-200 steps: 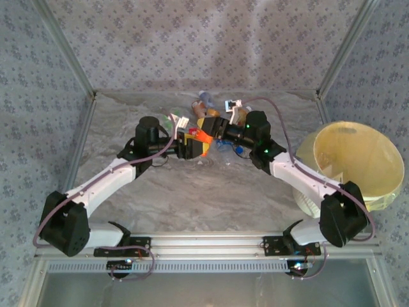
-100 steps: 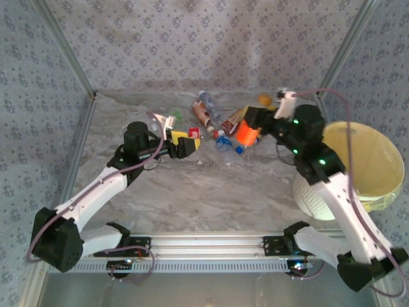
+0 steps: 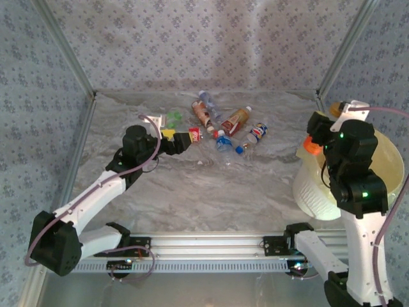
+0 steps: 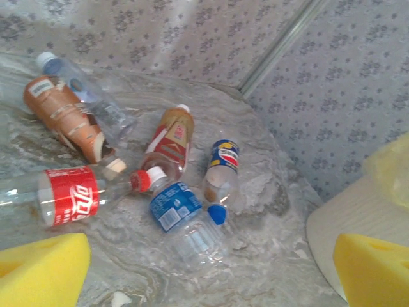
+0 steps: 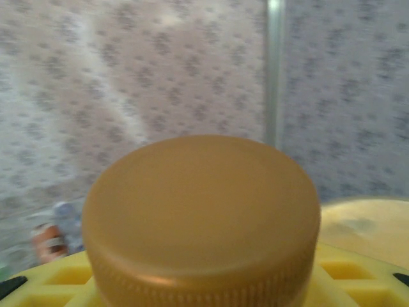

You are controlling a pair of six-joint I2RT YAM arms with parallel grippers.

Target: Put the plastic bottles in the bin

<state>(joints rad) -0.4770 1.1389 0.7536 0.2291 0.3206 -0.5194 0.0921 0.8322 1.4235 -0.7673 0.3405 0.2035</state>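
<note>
The orange-labelled bottle [image 3: 310, 144] is held clear of the table at the left rim of the bin [image 3: 311, 198]. The right gripper [image 3: 318, 132] is partly closed on it. In the right wrist view, its tan cap [image 5: 201, 217] stands above the yellow pads [image 5: 57, 278], so the grip appears to sit near the neck. The top view does not settle whether the bottle is fully over the opening.

Risk: released at the rim, the bottle could strike the edge and fall outside. A grip near the neck also lets the body swing against the wall.

The loose bottles [image 3: 223, 128] lie clustered at the far middle of the table [image 3: 211, 192], well apart from the bin. The left gripper [image 3: 184, 139] hovers just beside them, jaws wide and empty. The red-labelled bottle [image 4: 67, 195] and the blue-labelled bottle [image 4: 176, 206] lie just beside each other.

Risk: closing there could catch two bottles or roll one aside.
</note>
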